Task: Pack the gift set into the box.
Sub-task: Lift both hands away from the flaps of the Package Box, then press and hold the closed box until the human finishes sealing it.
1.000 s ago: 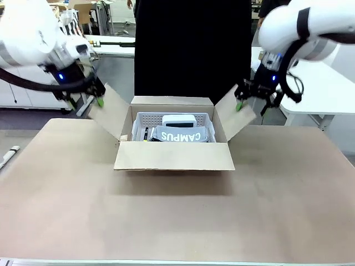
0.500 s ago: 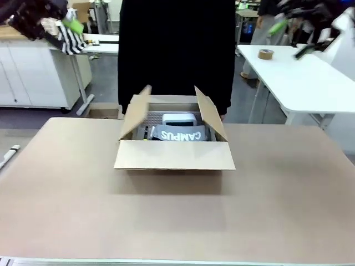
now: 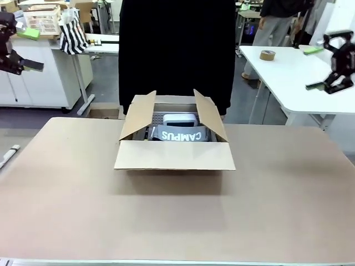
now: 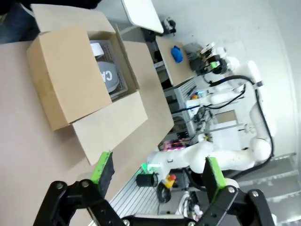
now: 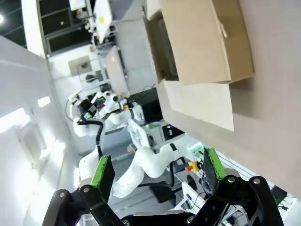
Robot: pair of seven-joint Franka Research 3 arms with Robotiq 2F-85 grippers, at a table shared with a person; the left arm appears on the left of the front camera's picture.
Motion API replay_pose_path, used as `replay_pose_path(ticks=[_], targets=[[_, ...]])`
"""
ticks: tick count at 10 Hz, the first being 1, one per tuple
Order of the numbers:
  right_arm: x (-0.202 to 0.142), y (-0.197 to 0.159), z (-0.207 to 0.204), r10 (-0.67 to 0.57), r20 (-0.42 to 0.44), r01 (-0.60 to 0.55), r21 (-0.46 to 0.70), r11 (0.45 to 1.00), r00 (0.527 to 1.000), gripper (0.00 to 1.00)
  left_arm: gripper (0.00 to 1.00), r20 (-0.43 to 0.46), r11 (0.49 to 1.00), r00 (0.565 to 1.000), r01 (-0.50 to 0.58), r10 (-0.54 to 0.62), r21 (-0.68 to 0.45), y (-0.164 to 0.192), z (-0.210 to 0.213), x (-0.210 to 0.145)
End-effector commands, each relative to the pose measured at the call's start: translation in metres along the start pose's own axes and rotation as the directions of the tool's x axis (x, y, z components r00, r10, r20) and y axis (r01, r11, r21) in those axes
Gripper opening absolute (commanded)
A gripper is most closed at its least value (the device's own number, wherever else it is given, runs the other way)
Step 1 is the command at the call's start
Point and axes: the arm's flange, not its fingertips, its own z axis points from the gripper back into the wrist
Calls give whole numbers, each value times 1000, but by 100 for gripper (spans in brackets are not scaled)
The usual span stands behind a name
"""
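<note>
The brown box (image 3: 173,155) stands at the middle of the table's back edge with its top open, both side flaps half raised and the front flap hanging down. Inside it lies the gift set (image 3: 181,135), its dark band reading CAMPUS, resting in a white slatted basket (image 3: 159,118). My left gripper (image 3: 30,50) hangs open, high at the far left. Just as high at the far right, my right gripper (image 3: 315,67) is open too. From the left wrist view, the left gripper (image 4: 157,169) looks down on the box (image 4: 70,80) and gift set (image 4: 106,75). The right gripper (image 5: 156,168) sees the box (image 5: 202,42) from afar.
A person in black (image 3: 177,50) stands right behind the box. A white side table (image 3: 299,83) with a tape roll (image 3: 268,54) is at the back right. The brown table top (image 3: 177,216) is bare in front of the box.
Both grippers let go of the side flaps and swung up and outward to the picture's edges. The flaps sprang from spread outward to half upright.
</note>
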Motion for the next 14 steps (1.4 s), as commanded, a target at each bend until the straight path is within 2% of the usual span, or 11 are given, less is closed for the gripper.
replay_pose_path(ticks=[1, 14], targets=[[-10, 41, 3, 12, -5, -13, -72, 997, 1000, 100, 100, -14, 996, 997, 74, -73, 56, -42, -14, 6], [-10, 41, 3, 12, -5, -13, -72, 997, 1000, 100, 100, -14, 996, 997, 74, -73, 56, -42, -14, 6]])
